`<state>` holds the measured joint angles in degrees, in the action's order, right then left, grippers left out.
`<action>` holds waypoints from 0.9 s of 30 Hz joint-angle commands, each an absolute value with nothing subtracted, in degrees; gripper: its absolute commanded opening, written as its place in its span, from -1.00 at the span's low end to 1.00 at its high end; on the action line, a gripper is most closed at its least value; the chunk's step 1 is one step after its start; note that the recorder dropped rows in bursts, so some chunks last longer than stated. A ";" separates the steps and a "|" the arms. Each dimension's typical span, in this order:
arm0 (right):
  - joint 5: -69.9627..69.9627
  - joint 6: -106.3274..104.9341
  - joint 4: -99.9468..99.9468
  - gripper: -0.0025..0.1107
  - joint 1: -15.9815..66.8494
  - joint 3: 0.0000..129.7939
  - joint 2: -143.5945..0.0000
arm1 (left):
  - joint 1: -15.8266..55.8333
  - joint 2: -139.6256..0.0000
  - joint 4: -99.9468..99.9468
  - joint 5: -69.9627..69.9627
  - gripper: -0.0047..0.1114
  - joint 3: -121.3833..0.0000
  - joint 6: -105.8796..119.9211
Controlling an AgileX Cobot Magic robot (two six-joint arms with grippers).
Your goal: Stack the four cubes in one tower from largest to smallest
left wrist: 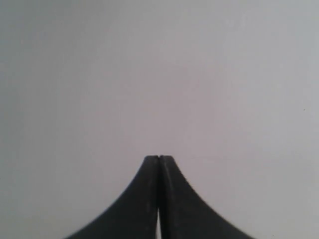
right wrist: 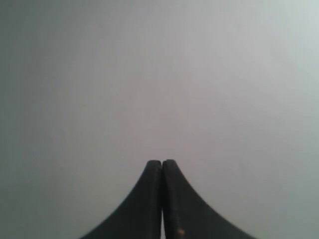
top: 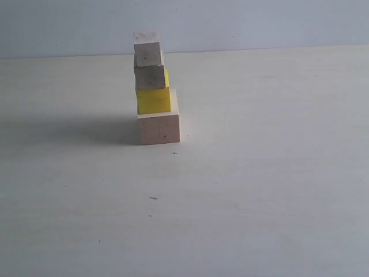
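Observation:
In the exterior view the four cubes stand piled as one tower left of centre on the table. The largest pale wood cube [top: 158, 128] is at the bottom, and the bright yellow cube [top: 154, 100] rests on it. Above that sits a smaller pale wood cube [top: 151, 77], with the top wood cube [top: 148, 51] slightly offset on it. Neither arm shows in the exterior view. My left gripper [left wrist: 159, 158] is shut with nothing in it, over bare surface. My right gripper [right wrist: 162, 162] is likewise shut and holds nothing. No cube appears in either wrist view.
The pale table [top: 259, 190] stretches around the tower, which casts a shadow [top: 69, 130] to the left. A light wall [top: 259, 23] rises behind the table's far edge. A few tiny specks [top: 153, 198] lie on the tabletop.

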<state>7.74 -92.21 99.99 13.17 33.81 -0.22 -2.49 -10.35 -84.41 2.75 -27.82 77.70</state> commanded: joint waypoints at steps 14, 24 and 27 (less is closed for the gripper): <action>8.06 -91.96 99.95 -0.96 12.93 33.57 0.00 | -2.21 -9.99 -84.46 3.06 -0.92 -27.73 77.93; 8.06 -91.96 99.95 -0.96 12.93 33.57 0.00 | -3.37 -8.51 -84.09 2.95 -0.92 -27.73 78.66; 8.06 -91.96 99.95 -0.96 12.93 33.57 0.00 | -6.76 -5.36 -84.09 5.41 -0.92 -27.54 78.66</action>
